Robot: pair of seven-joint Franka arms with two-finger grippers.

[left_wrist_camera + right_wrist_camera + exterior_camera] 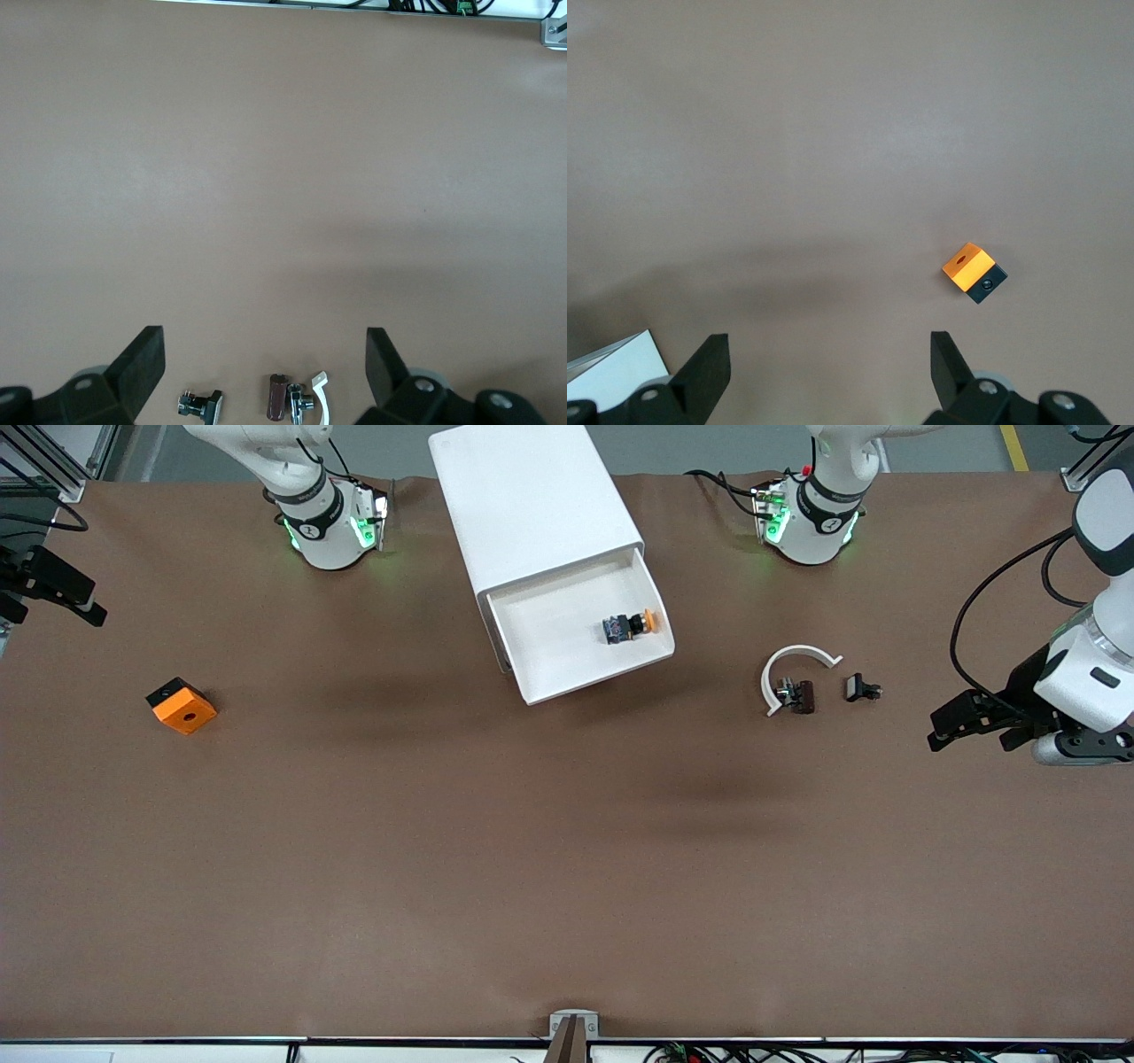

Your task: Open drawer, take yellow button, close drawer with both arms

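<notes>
The white cabinet (532, 496) stands between the two arm bases. Its top drawer (585, 684) is pulled out and open. The button (631, 626), with an orange cap, black collar and blue-grey body, lies on its side in the drawer, toward the left arm's end. My left gripper (970, 733) is open and empty, up in the air over the table at the left arm's end; its wrist view (266, 354) shows nothing between the fingers. My right gripper (84, 607) is open and empty, raised over the right arm's end; its wrist view (830, 354) shows the orange cube on the table and a corner of the cabinet.
An orange cube with a round hole (182, 707) lies toward the right arm's end; it also shows in the right wrist view (974, 272). Two small black parts (802, 695) (861, 688) and a white curved band (793, 660) lie beside the drawer, also in the left wrist view (280, 396).
</notes>
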